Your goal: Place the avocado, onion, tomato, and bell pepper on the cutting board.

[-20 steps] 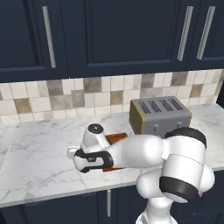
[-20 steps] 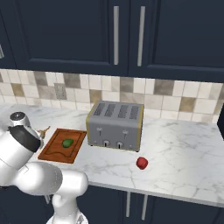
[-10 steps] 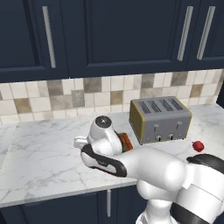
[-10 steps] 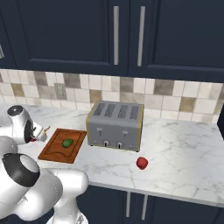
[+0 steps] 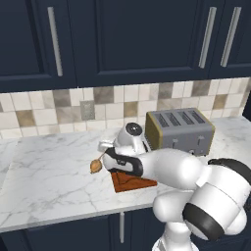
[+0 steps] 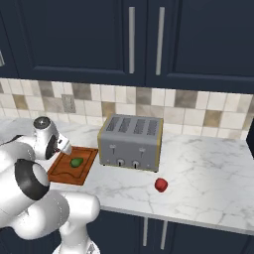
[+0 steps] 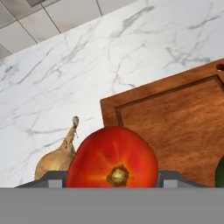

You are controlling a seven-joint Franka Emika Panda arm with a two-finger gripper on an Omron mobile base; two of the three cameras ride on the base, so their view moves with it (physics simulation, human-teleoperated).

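Red and glossy, the tomato (image 7: 112,157) sits between the 2 finger tips of the gripper (image 7: 112,177) in the hand view, its small yellowish stem scar facing the camera; the jaws stand partly open with the fruit clamped between them, 1 tip showing at each side of it. In the left base view the gripper (image 5: 104,147) is at the end of the white arm, low over the counter at the left end of the cutting board (image 5: 131,182).

Just beside the tomato in the hand view lies the onion (image 7: 56,159), tan with a thin tapering tail pointing away, resting on the marble counter (image 7: 109,48) off the board's edge. The left base view shows the onion (image 5: 95,166) on the marble just left of the board. The cutting board (image 7: 183,122) fills the right side of the hand view, reddish-brown wood with a groove inside its rim, and a sliver of dark green, the avocado (image 7: 220,173), shows at its right edge. In the right base view the avocado (image 6: 76,162) lies on the board (image 6: 67,173), near its middle.

A 4-slot grey toaster (image 6: 130,142) stands just right of the board. Well apart from the board, in front of the toaster's right end, the bell pepper (image 6: 160,185) rests on the counter.
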